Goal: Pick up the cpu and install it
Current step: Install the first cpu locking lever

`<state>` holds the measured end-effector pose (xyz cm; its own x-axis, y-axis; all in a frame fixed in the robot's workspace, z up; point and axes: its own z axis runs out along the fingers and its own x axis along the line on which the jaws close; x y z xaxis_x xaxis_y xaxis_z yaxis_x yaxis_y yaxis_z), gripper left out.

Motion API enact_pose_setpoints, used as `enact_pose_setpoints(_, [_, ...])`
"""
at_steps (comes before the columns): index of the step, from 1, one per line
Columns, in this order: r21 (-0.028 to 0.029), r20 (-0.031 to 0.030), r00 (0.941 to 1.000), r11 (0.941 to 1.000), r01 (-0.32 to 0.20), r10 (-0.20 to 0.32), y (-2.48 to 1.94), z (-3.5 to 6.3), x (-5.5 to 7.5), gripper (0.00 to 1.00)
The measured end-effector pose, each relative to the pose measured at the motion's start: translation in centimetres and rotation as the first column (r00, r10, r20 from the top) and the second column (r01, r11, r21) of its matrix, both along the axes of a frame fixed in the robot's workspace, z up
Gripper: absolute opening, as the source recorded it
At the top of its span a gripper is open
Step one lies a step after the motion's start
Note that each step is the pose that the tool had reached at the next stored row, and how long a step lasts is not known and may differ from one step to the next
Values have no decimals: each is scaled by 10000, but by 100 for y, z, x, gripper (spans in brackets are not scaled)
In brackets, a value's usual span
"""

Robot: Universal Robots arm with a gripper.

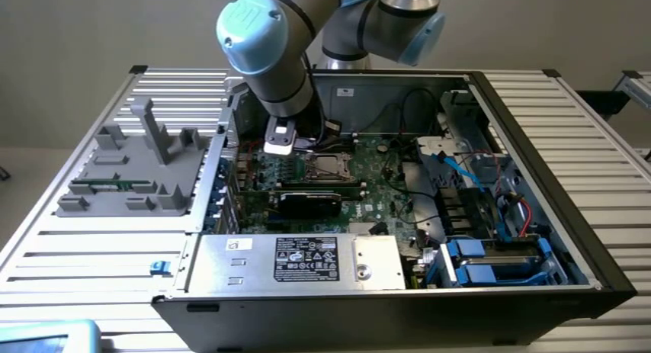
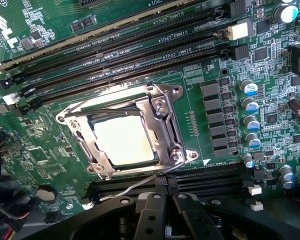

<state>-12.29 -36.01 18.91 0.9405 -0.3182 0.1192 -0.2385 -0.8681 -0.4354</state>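
Note:
The cpu [image 2: 122,140] lies flat inside the socket's metal frame [image 2: 165,120] on the green motherboard, its silver top catching bright light. In the exterior view the cpu [image 1: 328,168] sits mid-board inside the open computer case. My gripper [image 2: 165,194] hovers above the board just beside the socket, its black fingers [image 2: 149,212] pressed together with nothing between them. From outside, the gripper [image 1: 283,147] hangs down into the case just to the exterior view's left of the socket.
Long black memory slots [image 2: 125,45] run beside the socket, and capacitors [image 2: 250,115] stand on its other side. A black card [image 1: 310,201], a silver power supply [image 1: 295,261] and blue drive bays [image 1: 498,261] fill the case. A grey fixture [image 1: 133,170] stands on the slatted table.

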Motion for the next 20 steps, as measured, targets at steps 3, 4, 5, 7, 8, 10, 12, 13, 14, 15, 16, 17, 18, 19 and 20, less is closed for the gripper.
enact_pose_setpoints(3, [0, 1, 10000, 10000, 14, -14, 0, -9, 5, 11])
enact_pose_setpoints(4, [-1, 0, 10000, 10000, 18, -18, 0, -13, 6, 11])
enact_pose_setpoints(5, [-1, 0, 10000, 10000, 22, -22, 0, -16, 6, 11])
enact_pose_setpoints(7, [0, 1, 10000, 10000, 29, -29, 0, -25, 7, 11])
enact_pose_setpoints(8, [-2, 0, 10000, 10000, 31, -31, -1, -28, 7, 11])
enact_pose_setpoints(10, [-2, -1, 10000, 10000, 36, -36, -3, -32, 9, 11])
enact_pose_setpoints(12, [-3, 1, 10000, 10000, 41, -41, -4, -37, 9, 11])
enact_pose_setpoints(13, [-5, 1, 10000, 10000, 44, -44, -5, -39, 10, 11])
enact_pose_setpoints(14, [-8, 1, 10000, 10000, 46, -46, -6, -41, 10, 11])
enact_pose_setpoints(15, [-11, 1, 10000, 10000, 49, -49, -7, -43, 10, 11])
enact_pose_setpoints(16, [-15, 1, 10000, 10000, 52, -52, -7, -44, 10, 11])
enact_pose_setpoints(17, [-20, 0, 10000, 10000, 54, -54, -8, -46, 11, 11])
enact_pose_setpoints(18, [-24, 0, 10000, 10000, 58, -58, -8, -48, 11, 11])
enact_pose_setpoints(19, [-27, 1, 10000, 10000, 59, -59, -8, -49, 11, 11])
enact_pose_setpoints(20, [-31, 1, 10000, 10000, 63, -63, -9, -51, 11, 11])
